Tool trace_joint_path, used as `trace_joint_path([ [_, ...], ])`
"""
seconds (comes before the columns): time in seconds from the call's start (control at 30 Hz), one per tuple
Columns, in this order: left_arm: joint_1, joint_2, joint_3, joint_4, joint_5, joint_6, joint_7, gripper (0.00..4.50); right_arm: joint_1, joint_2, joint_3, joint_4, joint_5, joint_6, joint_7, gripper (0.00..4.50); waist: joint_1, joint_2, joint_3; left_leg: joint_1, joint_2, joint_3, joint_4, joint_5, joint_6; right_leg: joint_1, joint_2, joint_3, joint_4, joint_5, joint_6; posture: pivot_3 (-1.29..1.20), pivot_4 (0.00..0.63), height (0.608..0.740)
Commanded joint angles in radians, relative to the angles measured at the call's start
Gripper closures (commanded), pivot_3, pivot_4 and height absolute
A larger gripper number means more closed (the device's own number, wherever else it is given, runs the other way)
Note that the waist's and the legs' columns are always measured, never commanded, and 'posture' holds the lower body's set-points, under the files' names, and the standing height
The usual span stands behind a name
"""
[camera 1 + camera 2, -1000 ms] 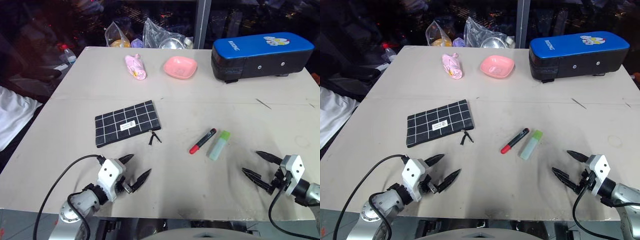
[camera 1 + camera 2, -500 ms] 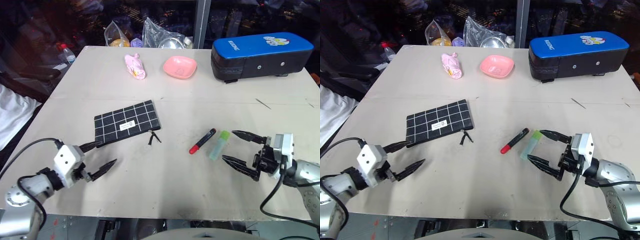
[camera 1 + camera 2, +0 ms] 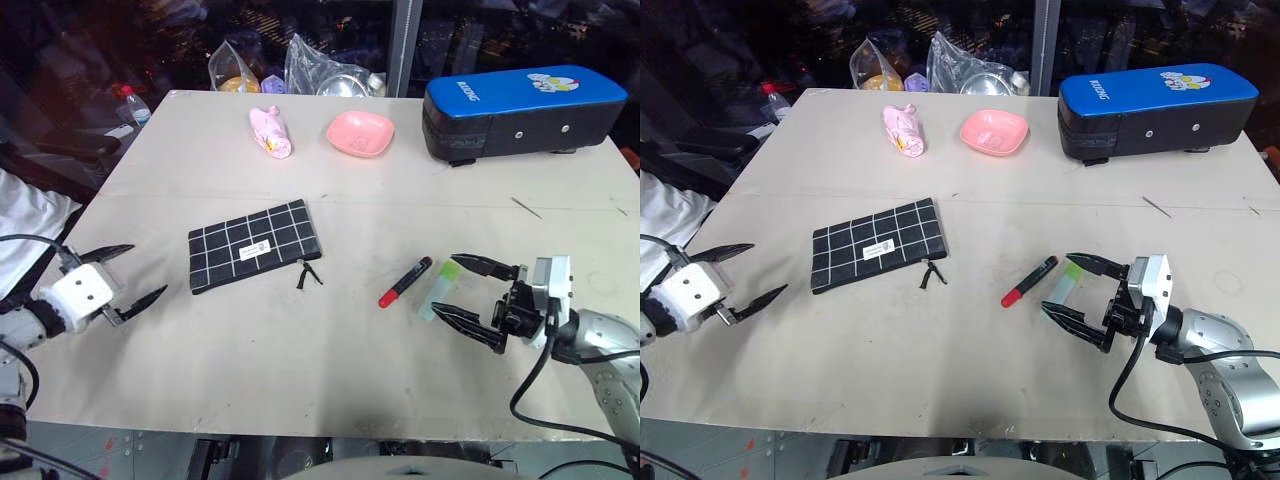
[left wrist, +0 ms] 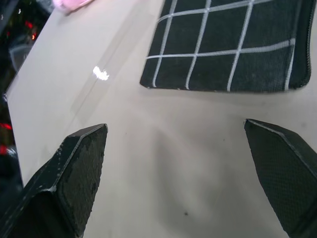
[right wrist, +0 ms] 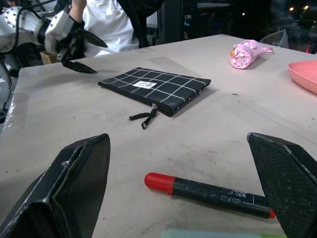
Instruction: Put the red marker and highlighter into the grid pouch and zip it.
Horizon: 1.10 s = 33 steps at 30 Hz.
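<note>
The grid pouch (image 3: 254, 244), black with white lines, lies flat left of centre, its zipper pull (image 3: 309, 274) trailing off its near right corner. The red marker (image 3: 405, 281), black with a red cap, lies beside the pale-green highlighter (image 3: 440, 288). My right gripper (image 3: 445, 284) is open, level, its fingers standing at the highlighter's two ends, pointing at the marker (image 5: 208, 192). My left gripper (image 3: 147, 269) is open near the table's left edge, aimed at the pouch's left end (image 4: 233, 44) and apart from it.
A blue-topped black case (image 3: 520, 112) stands at the back right. A pink bowl (image 3: 360, 133) and a pink rolled bundle (image 3: 271, 133) lie at the back centre, plastic bags (image 3: 320, 75) behind them. A person in white (image 5: 106, 25) stands past the table's left edge.
My left gripper swung from the front edge out to the left, beside the pouch. My right gripper moved in from the front right to the highlighter, then held still.
</note>
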Motion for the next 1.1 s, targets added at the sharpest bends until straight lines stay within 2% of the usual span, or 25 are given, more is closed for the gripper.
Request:
trace_joint_path([
  [0.03, -0.069, 0.028, -0.063, 0.075, 0.083, -0.109, 0.058, 0.01, 0.002, -0.008, -0.013, -0.033, 0.002, 0.005, -0.010, 0.01, 0.000, 0.000, 0.000, 0.000, 0.000, 0.000, 0.000, 0.000, 0.000, 0.000, 0.000, 0.000, 0.000, 0.000, 0.000, 0.00, 0.150, 0.740],
  [0.17, -0.153, 0.042, -0.154, 0.147, 0.197, -0.199, 0.138, 0.01, 0.009, -0.018, -0.026, -0.028, 0.000, 0.006, -0.007, 0.01, 0.001, -0.001, 0.001, 0.000, 0.000, 0.000, 0.003, 0.000, 0.000, 0.000, 0.001, -0.001, 0.004, 0.000, 0.000, 0.00, 0.150, 0.740],
  [0.27, -0.228, 0.054, -0.251, 0.166, 0.364, -0.319, 0.251, 0.01, 0.011, -0.026, -0.038, -0.026, 0.004, 0.015, -0.011, 0.01, 0.006, 0.000, 0.001, 0.000, -0.001, 0.000, 0.004, 0.000, 0.000, -0.001, 0.001, -0.001, 0.007, 0.000, 0.000, 0.00, 0.150, 0.740],
  [0.53, -0.333, 0.024, -0.365, 0.208, 0.503, -0.412, 0.458, 0.01, 0.024, -0.026, -0.048, -0.036, -0.005, 0.014, -0.025, 0.01, 0.007, 0.000, 0.001, 0.001, -0.003, 0.000, 0.007, 0.000, 0.000, -0.001, 0.001, 0.000, 0.011, 0.000, 0.001, 0.00, 0.150, 0.740],
  [0.77, -0.388, -0.058, -0.404, 0.185, 0.488, -0.462, 0.580, 0.01, 0.041, -0.024, -0.059, -0.050, -0.011, 0.009, -0.037, 0.01, 0.002, -0.001, 0.002, 0.001, -0.002, 0.000, 0.007, 0.000, 0.000, -0.001, 0.002, -0.001, 0.012, 0.000, 0.001, 0.00, 0.150, 0.740],
  [1.1, -0.324, -0.130, -0.419, 0.055, 0.464, -0.496, 0.662, 0.01, 0.048, -0.026, -0.060, -0.052, -0.023, 0.007, -0.053, 0.01, -0.005, -0.002, 0.002, 0.001, 0.000, 0.002, 0.007, 0.000, 0.000, -0.002, 0.003, 0.000, 0.013, 0.000, 0.001, 0.00, 0.150, 0.740],
])
